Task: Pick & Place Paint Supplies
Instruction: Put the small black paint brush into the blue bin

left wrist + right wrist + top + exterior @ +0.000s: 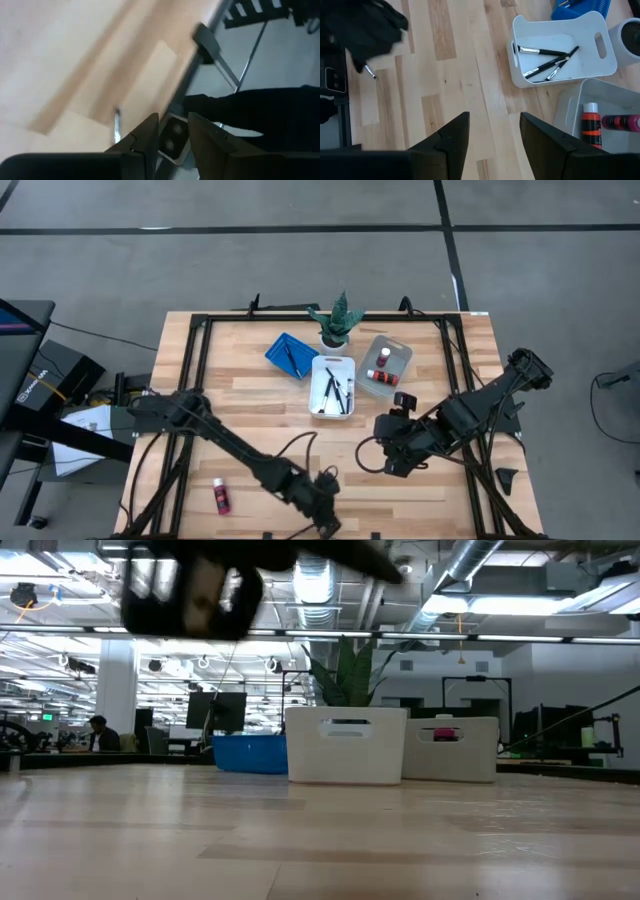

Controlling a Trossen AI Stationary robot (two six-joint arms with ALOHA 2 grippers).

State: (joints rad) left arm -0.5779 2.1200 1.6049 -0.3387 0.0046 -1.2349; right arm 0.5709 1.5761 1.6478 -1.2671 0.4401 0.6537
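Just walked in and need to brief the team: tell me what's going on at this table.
Two robot arms are sorting paint supplies into trays. The white tray already holds several paintbrushes, the grey tray holds bottles, and the blue tray has a brush too. One pink bottle still lies near the table's front left. The left gripper is at the front edge; the right gripper hangs open and empty right of centre.
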